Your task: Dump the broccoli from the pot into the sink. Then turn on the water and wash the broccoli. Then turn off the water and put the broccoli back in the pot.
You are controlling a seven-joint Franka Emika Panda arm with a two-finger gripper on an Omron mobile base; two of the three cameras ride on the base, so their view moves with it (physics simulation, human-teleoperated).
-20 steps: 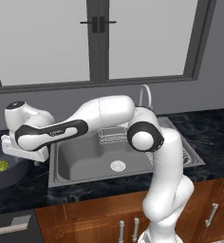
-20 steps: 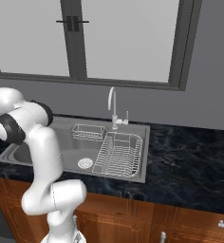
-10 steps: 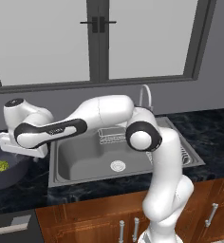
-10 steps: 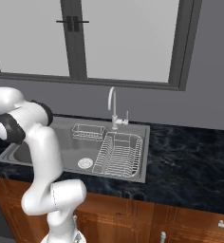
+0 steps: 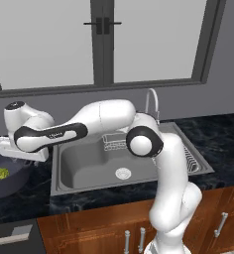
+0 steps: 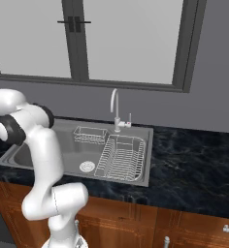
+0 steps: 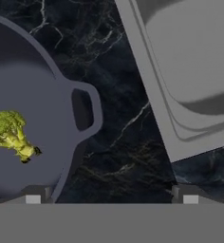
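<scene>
The gripper (image 7: 111, 198) hangs with its jaws spread wide and empty above the pot's (image 7: 33, 118) loop handle (image 7: 88, 111), the broccoli (image 7: 9, 133) lying inside the pot on the counter (image 7: 118, 142) by the sink's (image 7: 190, 71) left edge.

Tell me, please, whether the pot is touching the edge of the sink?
Apart. The hand view shows a strip of dark marbled countertop between the pot with its loop handle and the sink rim.
</scene>
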